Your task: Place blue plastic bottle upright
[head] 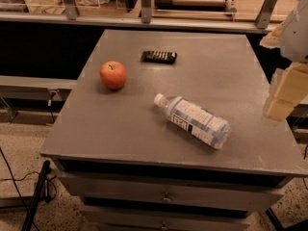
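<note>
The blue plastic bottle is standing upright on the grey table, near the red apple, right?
No. The camera view shows the blue plastic bottle lying on its side on the grey table, near the red apple. The tool hangs by the table's right edge, apart from the bottle.

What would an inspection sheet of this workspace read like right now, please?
Surface: grey cabinet top, with drawers beneath.
Job's things: blue plastic bottle lies on its side right of centre, white cap pointing toward the back left; not yet upright.
Clutter: red apple at left; dark flat packet toward the back; both apart from the bottle.
Grippers: gripper at the table's right edge, apart from the bottle.
Cables: black cable on the floor, lower left.
Surroundings: cluttered counter behind; speckled floor.
</note>
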